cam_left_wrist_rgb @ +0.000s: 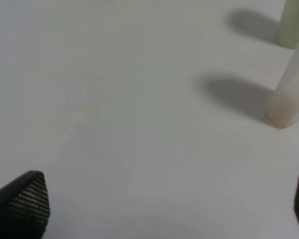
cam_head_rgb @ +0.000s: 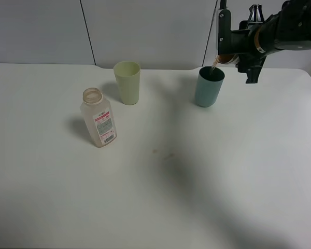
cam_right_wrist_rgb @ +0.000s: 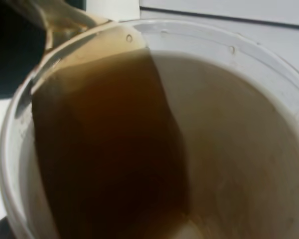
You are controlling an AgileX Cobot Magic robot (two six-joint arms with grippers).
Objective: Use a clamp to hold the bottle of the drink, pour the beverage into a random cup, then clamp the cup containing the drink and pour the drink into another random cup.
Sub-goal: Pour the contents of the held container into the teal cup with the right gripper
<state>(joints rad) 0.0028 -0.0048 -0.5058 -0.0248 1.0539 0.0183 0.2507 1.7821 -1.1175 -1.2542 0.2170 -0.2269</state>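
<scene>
Altogether three cups and one squarish translucent plastic bottle (cam_head_rgb: 98, 118), uncapped, seemingly empty; the right gripper (cam_head_rgb: 229, 47) clamps the tilted clear cup (cam_right_wrist_rgb: 154, 134), brown tea-like drink (cam_right_wrist_rgb: 109, 149) streaming into the tall teal tumbler (cam_head_rgb: 208, 88); the pale yellow-green tumbler (cam_head_rgb: 127, 83) looks empty; left gripper (cam_left_wrist_rgb: 164, 204) jaws wide.

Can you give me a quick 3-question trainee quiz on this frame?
1. True or false: the bottle stands upright on the table.
2. Into which cup does the brown drink run? A: pale green cup. B: teal cup.
3. Which gripper holds nothing, its fingers spread?

Key: 1 true. 2 B; the right gripper tips the clear cup over it. 3 the left gripper.
</scene>
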